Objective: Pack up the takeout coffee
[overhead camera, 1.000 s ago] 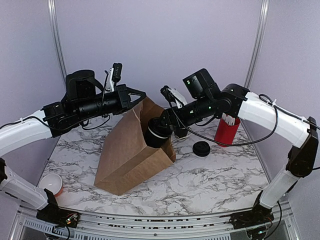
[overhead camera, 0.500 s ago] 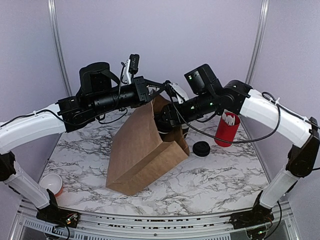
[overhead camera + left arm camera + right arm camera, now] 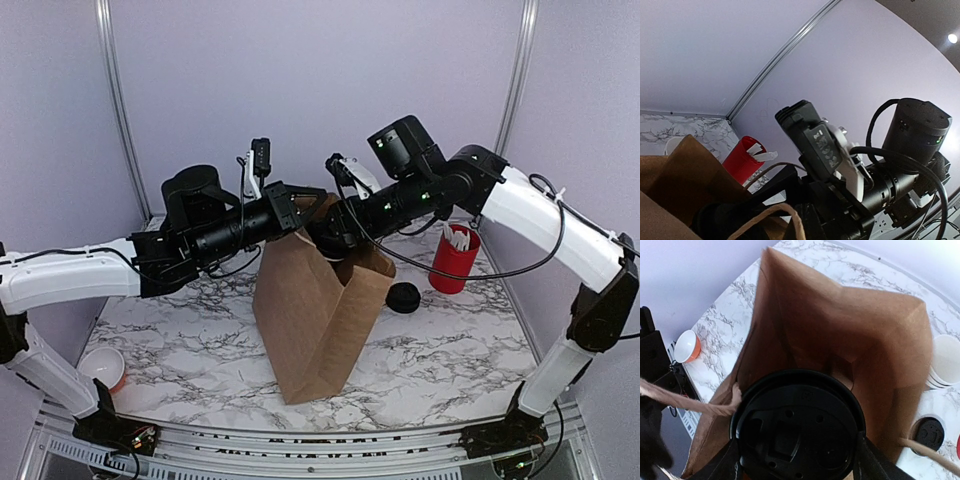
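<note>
I see the takeout coffee (image 3: 797, 427), black lid on, sitting in the open mouth of the brown paper bag (image 3: 320, 310), just inside its top edge. My right claw (image 3: 338, 238) grasps the cup from both sides, reaching in from above. My left claw (image 3: 308, 198) is clenched at the bag's top; as far as I can tell it pinches the rope handle (image 3: 690, 401), which runs taut to that side. The bag hangs tilted over the marble surface (image 3: 450, 360). Just beside it lies a loose black lid (image 3: 403, 297), with a red cup (image 3: 452, 260) of white sticks beyond and stacked white cups (image 3: 947, 362) behind the bag. A small bowl (image 3: 100, 367) sits near my left base.
</note>
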Action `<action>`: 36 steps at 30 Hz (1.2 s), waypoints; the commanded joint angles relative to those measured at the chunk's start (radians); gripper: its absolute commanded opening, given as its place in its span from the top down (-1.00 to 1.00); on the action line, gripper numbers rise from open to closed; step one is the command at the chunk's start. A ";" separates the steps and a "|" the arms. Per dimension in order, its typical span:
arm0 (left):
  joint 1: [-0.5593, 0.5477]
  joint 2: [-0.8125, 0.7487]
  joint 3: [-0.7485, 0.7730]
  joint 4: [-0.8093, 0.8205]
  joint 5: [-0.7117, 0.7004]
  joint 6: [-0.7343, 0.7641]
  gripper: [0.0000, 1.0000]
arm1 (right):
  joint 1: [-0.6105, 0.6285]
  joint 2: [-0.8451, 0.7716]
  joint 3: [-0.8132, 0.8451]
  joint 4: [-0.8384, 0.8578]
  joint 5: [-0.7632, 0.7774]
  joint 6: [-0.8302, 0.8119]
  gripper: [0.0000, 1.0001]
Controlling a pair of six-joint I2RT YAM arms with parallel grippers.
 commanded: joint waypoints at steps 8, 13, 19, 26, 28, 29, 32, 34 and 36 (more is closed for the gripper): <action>-0.003 -0.216 -0.242 0.115 -0.103 -0.040 1.00 | 0.090 0.104 0.036 -0.071 0.023 -0.012 -0.27; -0.003 -0.295 -0.300 0.114 -0.126 -0.018 1.00 | 0.110 0.147 0.051 -0.095 0.040 -0.012 -0.27; -0.003 -0.349 -0.351 0.104 -0.139 -0.006 1.00 | 0.144 0.196 0.053 -0.105 0.065 -0.012 -0.27; -0.003 -0.379 -0.371 0.088 -0.148 0.011 1.00 | 0.185 0.256 0.077 -0.160 0.148 -0.032 -0.27; -0.003 -0.381 -0.372 0.085 -0.147 0.013 1.00 | 0.192 0.265 0.073 -0.164 0.161 -0.034 -0.27; -0.003 -0.381 -0.374 0.084 -0.146 0.015 1.00 | 0.192 0.270 0.069 -0.163 0.160 -0.033 -0.27; -0.003 -0.384 -0.375 0.082 -0.142 0.016 1.00 | 0.191 0.283 0.068 -0.165 0.159 -0.037 -0.27; -0.003 -0.390 -0.378 0.081 -0.142 0.016 1.00 | 0.192 0.292 0.068 -0.173 0.168 -0.041 -0.27; -0.003 -0.394 -0.381 0.079 -0.144 0.014 1.00 | 0.192 0.297 0.065 -0.180 0.173 -0.045 -0.28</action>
